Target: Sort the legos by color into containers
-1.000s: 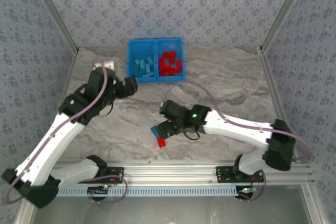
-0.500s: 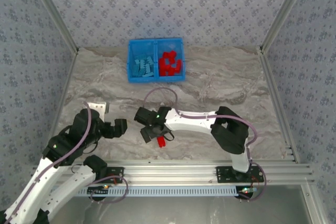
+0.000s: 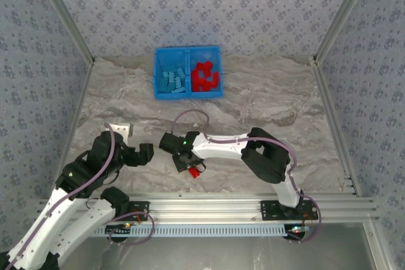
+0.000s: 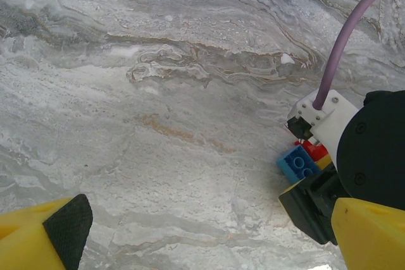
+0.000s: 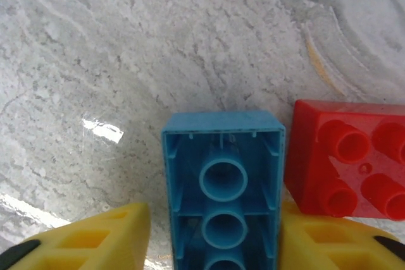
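Going for a blue brick (image 5: pixel 221 181) up front.
Spread wide off to the side with the left gripper (image 3: pixel 135 143), out of the way. Straddling the upside-down brick with the right gripper (image 3: pixel 187 162), red brick (image 5: pixel 348 162) just beside; pinched or not, cannot tell. Far back, the bin (image 3: pixel 166 97), blues left, reds right.

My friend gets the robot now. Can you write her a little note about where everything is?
Left claw: open, holding nothing.
Right claw: one finger on each side of a light blue brick on the table; can't tell if it grips yet. A red brick lies right beside it.
Done: the bin has blue bricks in its left compartment and red bricks in its right.
To do: sort those two bricks.
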Action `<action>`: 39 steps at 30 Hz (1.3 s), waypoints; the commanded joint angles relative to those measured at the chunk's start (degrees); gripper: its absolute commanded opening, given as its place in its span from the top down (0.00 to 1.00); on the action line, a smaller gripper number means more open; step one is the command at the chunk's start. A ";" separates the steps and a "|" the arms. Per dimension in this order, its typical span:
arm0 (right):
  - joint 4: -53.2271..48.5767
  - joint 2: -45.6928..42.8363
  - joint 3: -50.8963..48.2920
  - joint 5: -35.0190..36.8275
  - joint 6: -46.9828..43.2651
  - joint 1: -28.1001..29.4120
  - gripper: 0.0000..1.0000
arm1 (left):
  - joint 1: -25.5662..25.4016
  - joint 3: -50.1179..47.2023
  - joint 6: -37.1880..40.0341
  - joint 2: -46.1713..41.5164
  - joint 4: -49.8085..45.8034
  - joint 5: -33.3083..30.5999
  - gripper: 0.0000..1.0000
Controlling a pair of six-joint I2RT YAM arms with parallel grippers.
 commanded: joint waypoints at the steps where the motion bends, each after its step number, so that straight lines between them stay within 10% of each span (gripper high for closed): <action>1: -0.85 1.79 2.61 2.76 -0.12 0.08 0.55 | 0.04 -0.10 0.58 -0.97 1.16 -0.87 0.01; 19: 3.96 -8.91 19.57 8.68 -12.81 -8.62 0.68 | 0.03 -2.54 6.14 -15.48 8.60 14.95 0.01; 33: 0.91 24.54 66.23 5.88 -21.01 -20.82 0.67 | 0.11 -1.76 5.99 -13.11 7.23 13.90 0.01; 39: 10.18 34.69 71.87 5.54 -25.28 -20.88 0.63 | 0.12 -1.75 5.92 -13.04 7.52 14.74 0.01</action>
